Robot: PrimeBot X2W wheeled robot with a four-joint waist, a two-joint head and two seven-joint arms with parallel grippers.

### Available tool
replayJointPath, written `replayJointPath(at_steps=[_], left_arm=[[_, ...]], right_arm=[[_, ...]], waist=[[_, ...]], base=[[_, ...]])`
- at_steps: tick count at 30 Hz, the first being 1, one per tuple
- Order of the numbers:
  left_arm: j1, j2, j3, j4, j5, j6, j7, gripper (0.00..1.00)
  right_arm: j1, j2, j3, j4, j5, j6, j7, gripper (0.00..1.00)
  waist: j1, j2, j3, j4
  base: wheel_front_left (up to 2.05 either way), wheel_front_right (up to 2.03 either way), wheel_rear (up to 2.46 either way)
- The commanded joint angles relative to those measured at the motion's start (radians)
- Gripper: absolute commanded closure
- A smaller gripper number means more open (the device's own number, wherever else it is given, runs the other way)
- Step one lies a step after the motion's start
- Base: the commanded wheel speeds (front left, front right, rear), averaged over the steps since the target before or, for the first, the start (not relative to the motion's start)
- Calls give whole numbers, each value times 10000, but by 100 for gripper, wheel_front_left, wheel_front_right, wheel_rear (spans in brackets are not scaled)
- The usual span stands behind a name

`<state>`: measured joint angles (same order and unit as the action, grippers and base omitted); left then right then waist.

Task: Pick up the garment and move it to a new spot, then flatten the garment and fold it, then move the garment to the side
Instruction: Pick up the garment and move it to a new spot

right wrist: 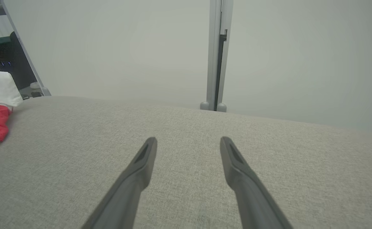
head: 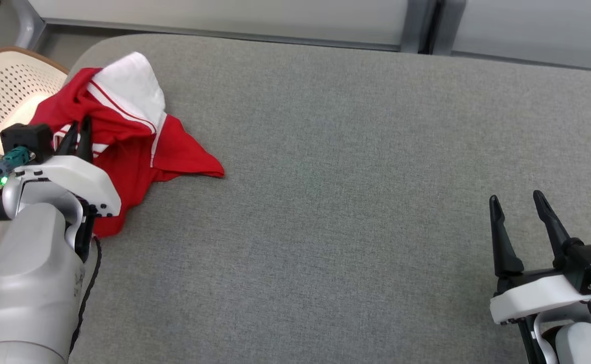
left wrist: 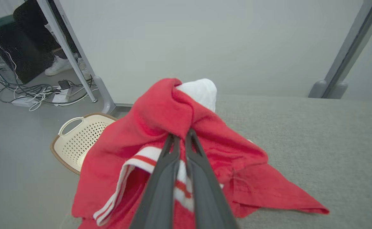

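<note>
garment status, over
Left gripper: jaws shut on garment, bunched at table left end. Right gripper: jaws open, idle. Basket off left edge, not in the way.

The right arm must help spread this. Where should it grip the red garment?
Grip the garment at its pointed corner lying flat on the table, coming in low from the right; it juts toward the open right gripper, away from the fold the left gripper pinches.
</note>
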<state>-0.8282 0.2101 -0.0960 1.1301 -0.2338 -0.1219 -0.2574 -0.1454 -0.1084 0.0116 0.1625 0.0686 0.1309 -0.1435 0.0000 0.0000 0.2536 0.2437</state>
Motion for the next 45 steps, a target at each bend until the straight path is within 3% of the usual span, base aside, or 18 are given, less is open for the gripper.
replayJointPath(at_steps=[1,7,13,18,20,30,38,39,40,45], left_arm=[[79,17,-24,-323,64,85,-78,100],[1212,-248,22,-3089,251,280,-81,100],[2873,-648,-314,-5681,375,243,-79,100],[3890,-955,-1007,-7359,280,115,281,100],[4269,-1174,-1464,-8104,166,79,651,100],[3977,-1550,-4153,-9010,-318,-36,1413,100],[3655,-1555,-5721,-8210,-707,51,2102,100],[3604,-1559,-5786,-8085,-755,91,2108,62],[3502,-1565,-5869,-7981,-614,127,2067,0],[3413,-1517,-6005,-7806,-625,145,1474,0]], right_arm=[[156,36,-45,-52,-5,-3,-29,0],[645,220,-77,-72,89,-3,61,0],[1089,342,-20,-256,149,-3,167,0],[1154,385,32,-518,109,-3,361,0],[998,388,160,-709,83,-3,470,0],[761,448,141,-834,246,-3,380,0],[590,539,176,-577,481,-3,108,0],[564,546,168,-551,495,-3,57,0],[540,553,156,-513,530,-3,-6,0],[432,566,169,-284,532,-3,-168,0]], waist=[[0,0,-428,142],[0,0,-1309,48],[0,0,-1921,-508],[0,0,-1936,-1372],[0,0,-1751,-2132],[0,0,-846,-4643],[0,0,-131,-5549],[0,0,-62,-5576],[0,0,-3,-5582],[0,0,12,-5317]], base=[[0,0,0],[0,0,0],[0,0,0],[0,0,0],[0,0,0],[0,0,0],[0,0,0],[0,0,0],[0,0,0],[0,0,0]])
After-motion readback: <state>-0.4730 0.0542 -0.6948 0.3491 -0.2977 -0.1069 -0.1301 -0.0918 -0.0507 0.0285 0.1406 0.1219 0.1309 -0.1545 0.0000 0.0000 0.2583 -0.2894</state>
